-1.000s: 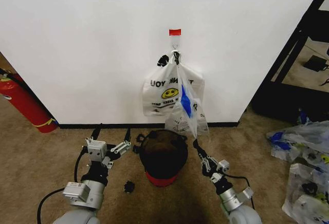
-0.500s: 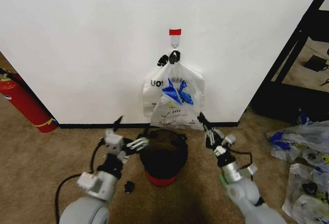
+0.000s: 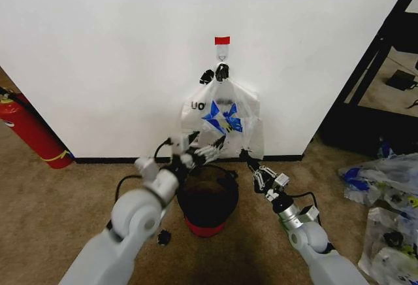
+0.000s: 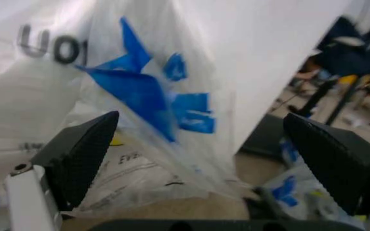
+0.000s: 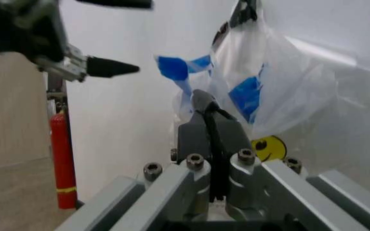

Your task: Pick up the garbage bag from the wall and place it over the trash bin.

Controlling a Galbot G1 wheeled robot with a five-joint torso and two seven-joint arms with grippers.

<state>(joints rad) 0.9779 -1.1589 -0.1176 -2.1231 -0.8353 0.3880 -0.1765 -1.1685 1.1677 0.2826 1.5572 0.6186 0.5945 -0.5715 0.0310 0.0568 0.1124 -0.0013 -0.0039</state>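
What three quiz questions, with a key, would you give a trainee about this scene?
1. True or false: the garbage bag lies inside the trash bin.
2. The left gripper, in front of the bag, is: A) open, B) shut on the bin, C) resting on the carpet.
3. Fill in: the red thing by the wall, on the robot's left, is a fire ____.
Key: 1 false, it hangs on the wall; 2 A; 3 extinguisher.
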